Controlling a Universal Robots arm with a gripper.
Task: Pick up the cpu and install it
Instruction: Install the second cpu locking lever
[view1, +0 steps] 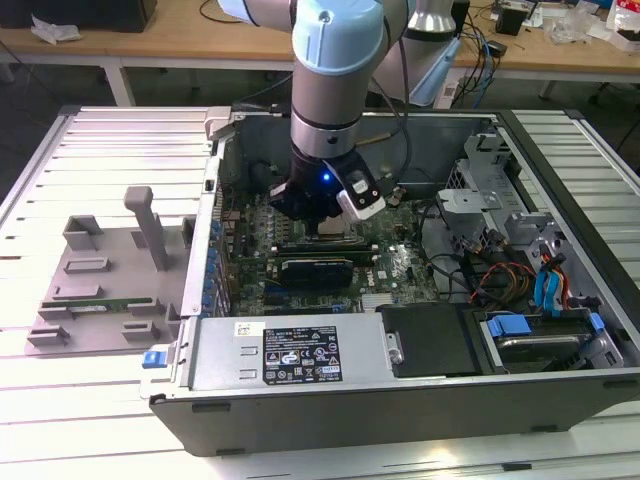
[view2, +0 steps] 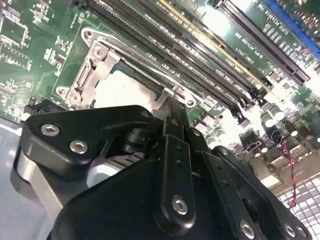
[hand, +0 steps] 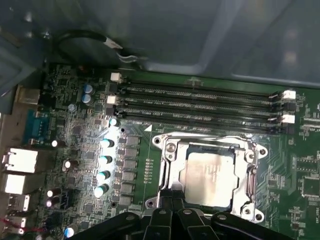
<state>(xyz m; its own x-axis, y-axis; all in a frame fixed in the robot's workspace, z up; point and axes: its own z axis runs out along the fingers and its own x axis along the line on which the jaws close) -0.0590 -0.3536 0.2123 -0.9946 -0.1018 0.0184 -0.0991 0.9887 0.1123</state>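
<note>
The cpu (hand: 210, 176) lies flat in its socket on the green motherboard, dull silver top up, with the metal socket frame (hand: 167, 165) around it. In the second wrist view the cpu (view2: 125, 92) shows as a bright patch just beyond the black fingers (view2: 172, 125). My gripper (view1: 325, 215) hangs low inside the open computer case, right over the socket. Its fingers are drawn together at the socket's near edge, and I see nothing between them. The gripper body hides the socket's near side in both wrist views.
Several long black memory slots (hand: 200, 102) run beside the socket, with capacitors (hand: 105, 160) on its other side. The case walls (view1: 215, 200) stand close. Cables and drive bays (view1: 540, 290) fill the exterior view's right. A grey fixture (view1: 100, 270) lies outside the case on the exterior view's left.
</note>
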